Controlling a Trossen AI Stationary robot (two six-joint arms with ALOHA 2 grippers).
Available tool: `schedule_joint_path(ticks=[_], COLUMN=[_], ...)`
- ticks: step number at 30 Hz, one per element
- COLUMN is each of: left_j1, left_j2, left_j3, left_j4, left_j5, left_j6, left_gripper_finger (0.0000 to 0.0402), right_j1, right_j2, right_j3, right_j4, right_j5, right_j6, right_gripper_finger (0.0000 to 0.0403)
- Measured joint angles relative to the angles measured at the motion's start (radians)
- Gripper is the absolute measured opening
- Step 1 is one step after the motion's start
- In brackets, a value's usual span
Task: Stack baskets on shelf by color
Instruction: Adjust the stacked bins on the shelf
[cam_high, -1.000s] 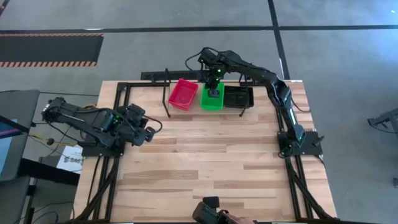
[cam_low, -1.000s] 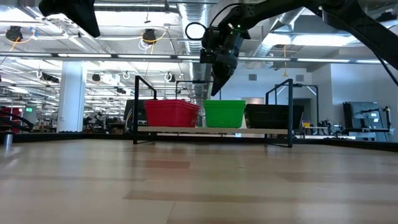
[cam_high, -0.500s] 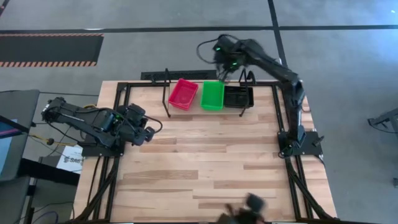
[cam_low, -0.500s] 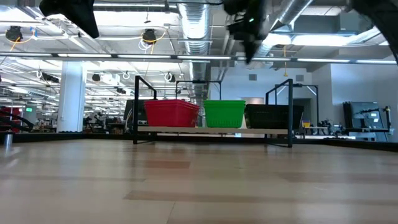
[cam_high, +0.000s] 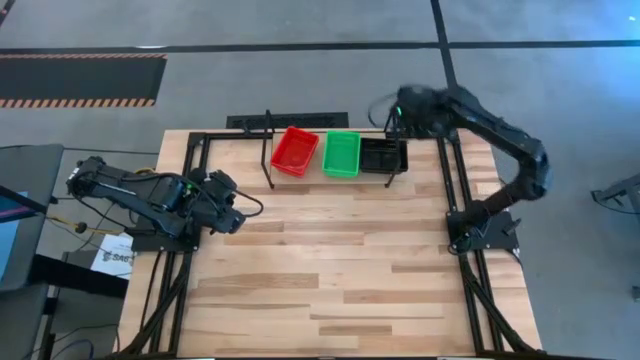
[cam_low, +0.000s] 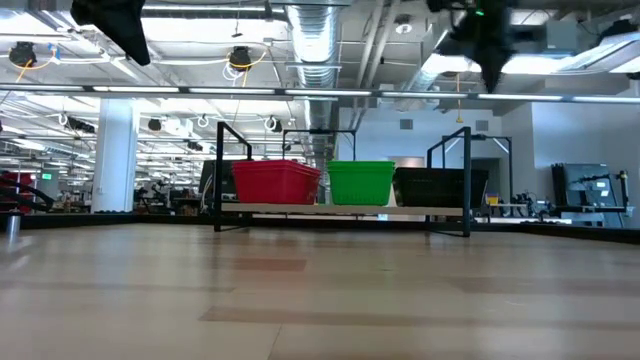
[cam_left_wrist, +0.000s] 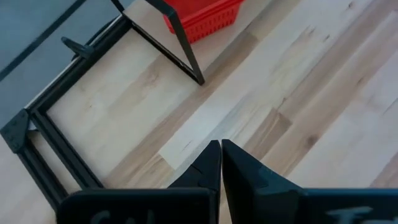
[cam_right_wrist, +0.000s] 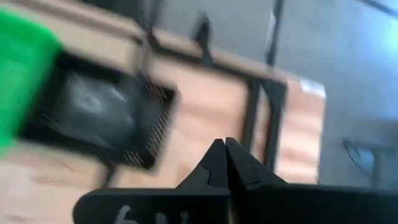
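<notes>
Along the worktop's far edge, the shelf (cam_high: 300, 176) carries red baskets (cam_high: 295, 150), green baskets (cam_high: 341, 153) and black baskets (cam_high: 382, 155). Right gripper (cam_high: 398, 112) hovers above its right end, fingers together; left gripper (cam_high: 238, 212), pinched together, waits near the left edge.

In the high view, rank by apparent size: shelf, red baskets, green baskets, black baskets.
1. shelf, the widest, spanning all three stacks.
2-4. red baskets, green baskets, black baskets: look about alike; the red stack sits skewed, so no ranking.

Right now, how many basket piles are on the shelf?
3 piles in a row on the shelf: red pile at its left end, green pile in the middle, black pile at its right end. Baskets nested inside can't be counted.
</notes>
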Motion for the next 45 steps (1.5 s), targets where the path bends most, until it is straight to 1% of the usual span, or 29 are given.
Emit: schedule_joint_path(ticks=[3,6,10,14,19,23,25,28,30,32,39,43,45], left_j1=[0.000,0.000,0.000,0.000,0.000,0.000,0.000,0.000,0.000,0.000,0.000,0.000,0.000], left_j2=[0.000,0.000,0.000,0.000,0.000,0.000,0.000,0.000,0.000,0.000,0.000,0.000,0.000], left_j3=[0.000,0.000,0.000,0.000,0.000,0.000,0.000,0.000,0.000,0.000,0.000,0.000,0.000], left_j4=[0.003,0.007,0.009,0.012,0.027,0.047,0.058,0.082,0.090,0.100,0.123,0.124,0.125], left_j5=[0.003,0.005,0.029,0.031,0.026,0.020,0.005,-0.008,-0.010,-0.011,-0.011,-0.010,-0.006], left_j6=[0.012,0.013,0.013,0.012,0.005,-0.005,-0.017,-0.030,-0.031,-0.031,-0.031,-0.031,-0.031], left_gripper_finger=[0.0002,0.0002,0.0002,0.0002,0.0002,0.0002,0.0002,0.0002,0.0002,0.0002,0.0002,0.0002,0.0002], right_j1=[0.034,0.061,0.049,0.016,-0.080,-0.164,-0.203,-0.253,-0.274,-0.285,-0.282,-0.259,-0.238], right_j2=[-0.104,-0.203,-0.325,-0.395,-0.429,-0.430,-0.429,-0.420,-0.414,-0.402,-0.341,-0.303,-0.306], right_j3=[-0.233,-0.453,-0.683,-0.808,-0.853,-0.885,-0.909,-0.942,-0.965,-0.976,-0.977,-0.977,-0.977], right_j4=[0.022,0.132,0.376,0.545,0.637,0.767,0.854,0.981,1.027,1.039,1.032,1.045,1.050], right_j5=[-0.007,-0.055,-0.108,-0.107,-0.081,-0.092,-0.140,-0.241,-0.288,-0.308,-0.313,-0.313,-0.314], right_j6=[0.134,0.237,0.252,0.210,0.083,-0.019,-0.059,-0.107,-0.123,-0.129,-0.160,-0.147,-0.146], right_gripper_finger=[0.0000,0.0000,0.0000,0.0000,0.0000,0.0000,0.0000,0.0000,0.0000,0.0000,0.0000,0.0000,0.0000])
